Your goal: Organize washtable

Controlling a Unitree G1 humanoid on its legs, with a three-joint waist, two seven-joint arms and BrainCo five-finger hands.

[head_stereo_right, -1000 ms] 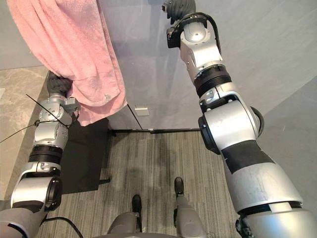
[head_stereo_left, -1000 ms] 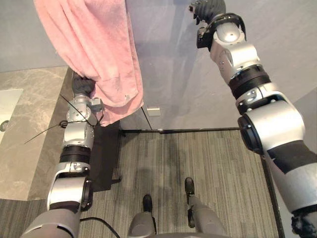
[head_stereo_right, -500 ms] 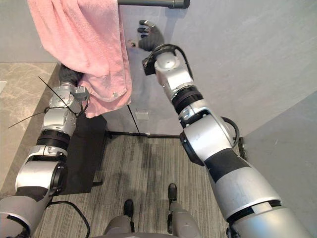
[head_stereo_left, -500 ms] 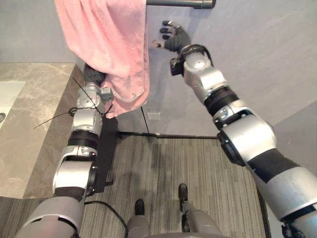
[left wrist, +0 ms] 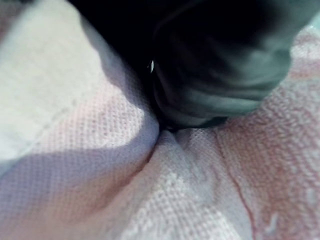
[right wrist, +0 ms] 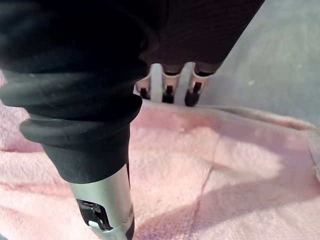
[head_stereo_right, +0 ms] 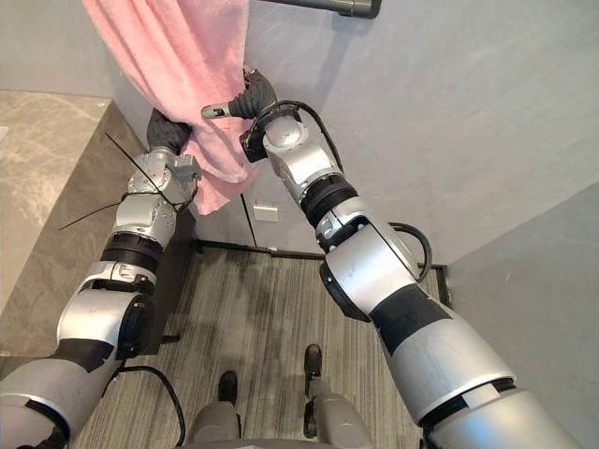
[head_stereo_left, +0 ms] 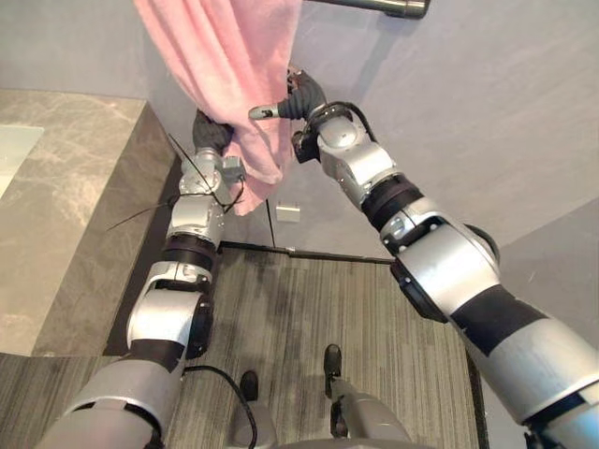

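Observation:
A pink towel [head_stereo_left: 225, 56] hangs from a dark bar [head_stereo_left: 374, 6] on the grey wall. My left hand [head_stereo_left: 213, 133] reaches up into the towel's lower folds. The cloth puckers into its dark cover [left wrist: 215, 65], and its curled fingers are buried in the fabric. My right hand [head_stereo_left: 301, 95] rests against the towel's right edge just above the left one. In the right wrist view its straight fingers [right wrist: 169, 85] reach behind the pink cloth's edge, and the thumb [right wrist: 102, 210] stretches across the cloth.
The marble washtable [head_stereo_left: 56, 187] runs along the left, with the pale sink [head_stereo_left: 11, 154] at its far left and a dark side panel [head_stereo_left: 140, 253] below its edge. A white socket [head_stereo_left: 288, 213] sits low on the wall. Striped carpet [head_stereo_left: 309, 309] covers the floor.
My right hand has come down and leftwards from the bare wall onto the towel's edge, its fingers now straight. The left hand stays in the towel. The camera has shifted.

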